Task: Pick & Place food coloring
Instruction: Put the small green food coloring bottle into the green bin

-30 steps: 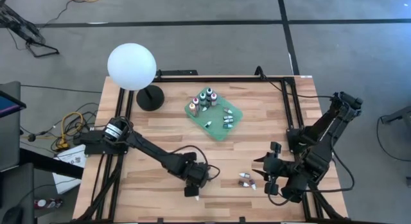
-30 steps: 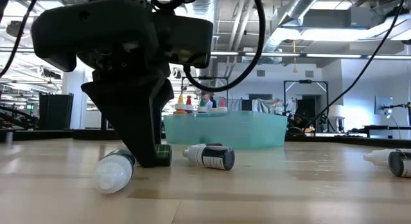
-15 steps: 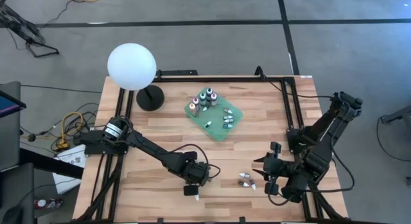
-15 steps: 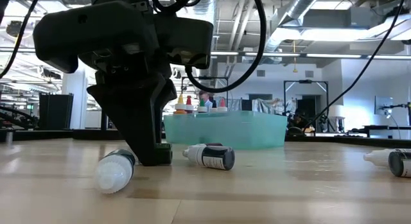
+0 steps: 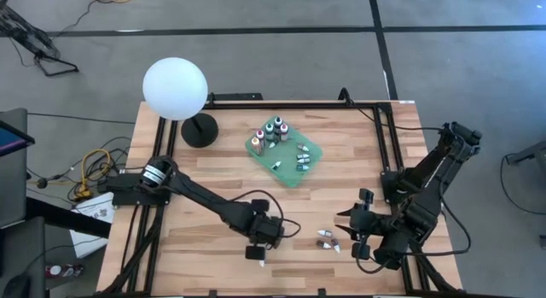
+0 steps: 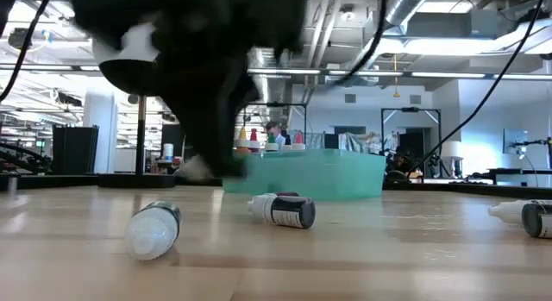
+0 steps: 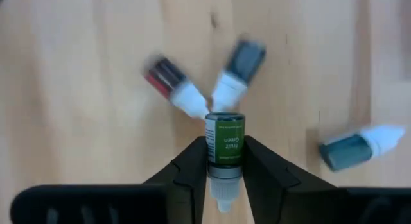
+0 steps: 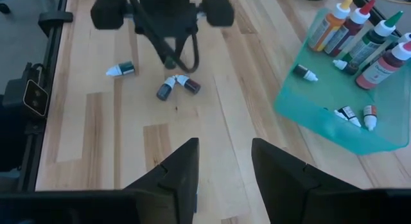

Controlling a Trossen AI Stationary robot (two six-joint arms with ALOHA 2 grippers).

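The left tool (image 7: 225, 161) pinches a green-labelled bottle (image 7: 225, 139) above the table (image 5: 196, 187), low centre of the high view. Two bottles (image 7: 239, 65) lie just beyond it, another (image 7: 359, 146) apart. The right tool (image 8: 223, 161) waits, fingers spread, lower right; a green tray (image 5: 290, 172) sits upper centre.

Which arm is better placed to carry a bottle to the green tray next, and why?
Left. Its gripper is already shut on a green-labelled bottle, while the right gripper waits open and empty, away from the green tray.
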